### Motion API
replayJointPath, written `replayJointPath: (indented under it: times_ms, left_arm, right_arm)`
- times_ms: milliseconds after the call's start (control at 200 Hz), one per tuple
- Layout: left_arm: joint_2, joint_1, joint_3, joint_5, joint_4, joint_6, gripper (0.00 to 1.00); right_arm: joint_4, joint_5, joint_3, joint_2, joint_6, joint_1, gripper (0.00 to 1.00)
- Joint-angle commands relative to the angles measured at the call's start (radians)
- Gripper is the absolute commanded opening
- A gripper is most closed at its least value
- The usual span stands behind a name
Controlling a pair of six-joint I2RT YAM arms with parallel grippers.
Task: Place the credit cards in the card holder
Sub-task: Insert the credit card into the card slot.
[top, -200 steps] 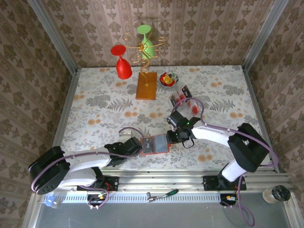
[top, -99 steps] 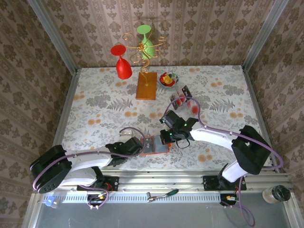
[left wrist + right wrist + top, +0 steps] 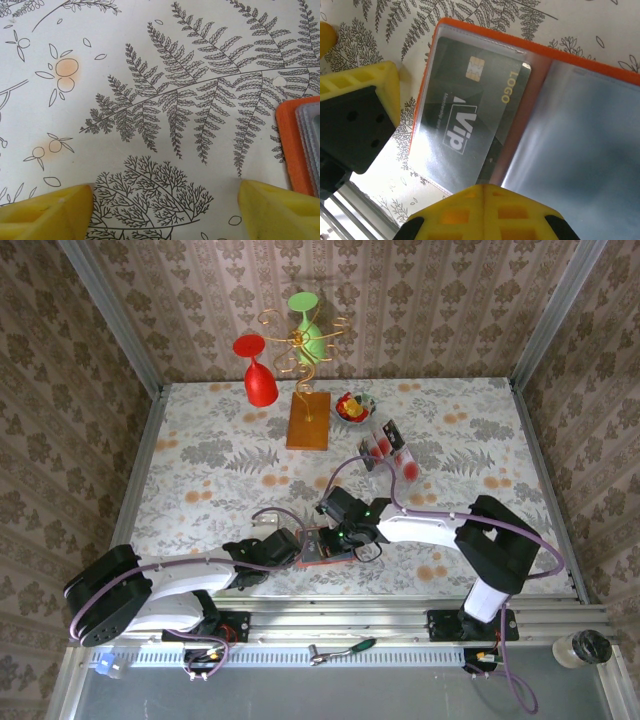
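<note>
The card holder [image 3: 470,35] lies open on the table, orange with clear pockets. A dark credit card [image 3: 470,115] marked "Vip" and "LOGO" sits in its left pocket. My right gripper [image 3: 484,189] is shut, fingertips pressed together with nothing between them, over the holder's near edge by the fold. From above, the right gripper [image 3: 338,532] covers part of the card holder [image 3: 318,550]. My left gripper [image 3: 288,548] is just left of it, open, its yellow fingertips [image 3: 45,210] astride bare table, with the card holder's edge [image 3: 297,150] to the right. More credit cards [image 3: 392,452] lie farther back.
At the back stands an orange-brown block [image 3: 308,422] with a gold wire stand carrying a red glass [image 3: 260,385] and a green glass [image 3: 308,335]. A small bowl [image 3: 353,406] of red and yellow pieces sits beside it. The metal rail [image 3: 340,625] runs along the near edge.
My right gripper has moved left from the holder's right side to over it and has closed. The left arm has stayed put.
</note>
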Motion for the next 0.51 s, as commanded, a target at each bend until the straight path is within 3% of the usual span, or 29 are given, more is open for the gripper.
replayJointPath:
  times_ms: [0, 500]
  left_arm:
    - [0.032, 0.008, 0.005, 0.055, 0.047, 0.008, 0.78]
    - [0.03, 0.008, 0.005, 0.057, 0.046, 0.008, 0.78]
  right_arm:
    - [0.012, -0.006, 0.026, 0.025, 0.017, 0.006, 0.0]
    - [0.001, -0.012, 0.062, 0.095, 0.003, 0.005, 0.0]
